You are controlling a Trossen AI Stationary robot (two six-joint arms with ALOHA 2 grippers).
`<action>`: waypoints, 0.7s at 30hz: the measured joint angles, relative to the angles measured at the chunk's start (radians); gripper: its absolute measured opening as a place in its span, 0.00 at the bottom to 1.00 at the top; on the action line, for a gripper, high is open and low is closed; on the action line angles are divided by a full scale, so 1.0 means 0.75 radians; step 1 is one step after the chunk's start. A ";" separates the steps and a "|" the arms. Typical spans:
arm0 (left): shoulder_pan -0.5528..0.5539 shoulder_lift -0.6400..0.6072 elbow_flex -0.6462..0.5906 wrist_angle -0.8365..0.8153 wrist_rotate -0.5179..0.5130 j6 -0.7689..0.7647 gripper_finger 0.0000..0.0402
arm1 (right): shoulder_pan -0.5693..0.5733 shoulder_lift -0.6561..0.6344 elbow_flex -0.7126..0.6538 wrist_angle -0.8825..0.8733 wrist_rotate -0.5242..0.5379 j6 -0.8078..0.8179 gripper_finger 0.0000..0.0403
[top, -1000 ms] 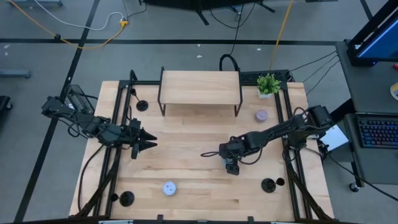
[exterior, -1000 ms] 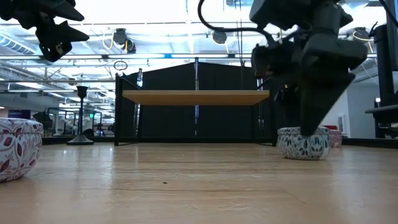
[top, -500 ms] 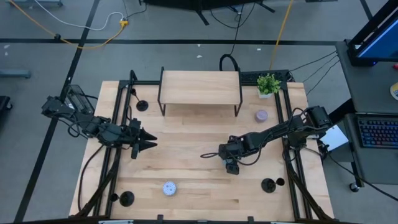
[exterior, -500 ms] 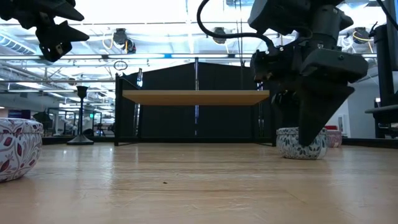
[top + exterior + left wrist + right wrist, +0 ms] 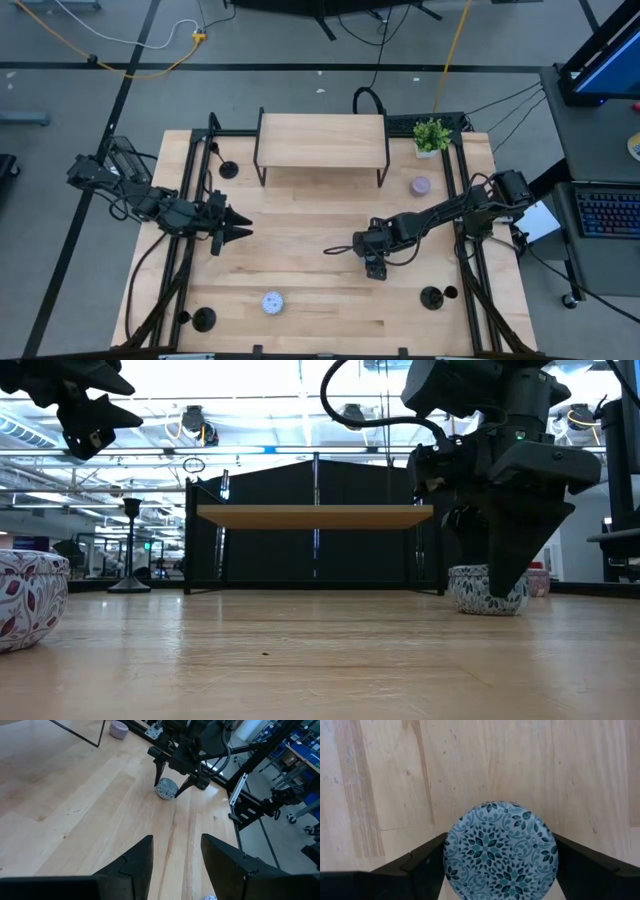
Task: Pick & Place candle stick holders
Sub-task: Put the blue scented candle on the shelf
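Observation:
My right gripper (image 5: 373, 266) points steeply down over a round blue-patterned puck (image 5: 500, 851) that sits flat on the table right of centre. One finger stands on each side of the puck, close against its rim. My left gripper (image 5: 238, 231) hovers open above the table's left part and holds nothing. Three black candle stick holders stand on their disc bases. One is at the far left (image 5: 229, 169), one at the near left corner (image 5: 204, 319) and one at the near right (image 5: 432, 297). My right gripper comes at the blue-patterned puck from above, with a finger (image 5: 422, 860) at each side of its rim (image 5: 448, 845). Both fingers are closed against the puck. The puck rests flat on the table.
A wooden shelf on black legs (image 5: 322, 140) stands at the far middle. A green potted plant (image 5: 432, 135) and a lavender puck (image 5: 420, 185) are at the far right. A white patterned puck (image 5: 272, 302) lies near the front. Black frame rails run along both sides.

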 joint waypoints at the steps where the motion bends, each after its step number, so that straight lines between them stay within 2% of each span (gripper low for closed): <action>1: 0.000 0.000 0.000 0.000 0.000 0.000 0.42 | 0.000 0.000 0.000 0.000 0.000 0.000 0.75; 12: 0.000 0.000 0.000 0.000 -0.001 -0.002 0.42 | 0.000 -0.009 0.014 -0.023 -0.001 -0.005 0.73; 21: 0.000 0.000 0.000 -0.001 -0.005 -0.005 0.42 | -0.027 -0.041 0.271 -0.265 -0.001 -0.146 0.73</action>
